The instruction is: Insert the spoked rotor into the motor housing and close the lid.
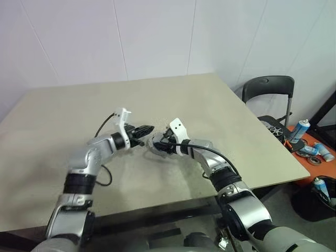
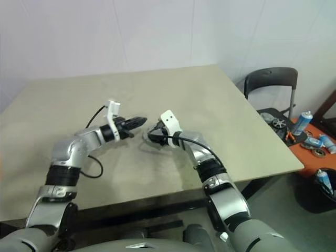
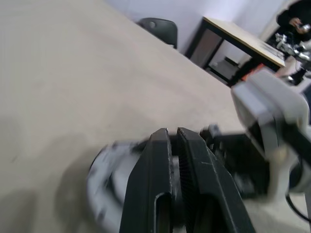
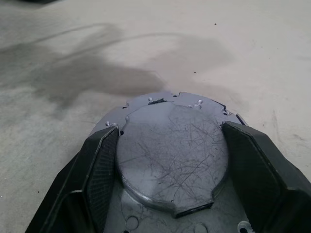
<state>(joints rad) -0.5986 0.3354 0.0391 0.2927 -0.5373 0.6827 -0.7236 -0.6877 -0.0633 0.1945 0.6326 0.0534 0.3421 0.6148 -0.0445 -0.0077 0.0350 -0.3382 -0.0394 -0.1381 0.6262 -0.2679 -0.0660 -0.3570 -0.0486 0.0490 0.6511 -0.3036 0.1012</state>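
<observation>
Scratched grey metal lid (image 4: 172,155), smooth and round, seated on a flat grey base near the beige table's (image 1: 220,105) centre, clasped at both edges by right gripper (image 4: 170,165). Left gripper (image 1: 147,129), pinched shut and empty, just left of it. Risks: lid cocked by uneven squeeze; nudged askew by left fingers.
</observation>
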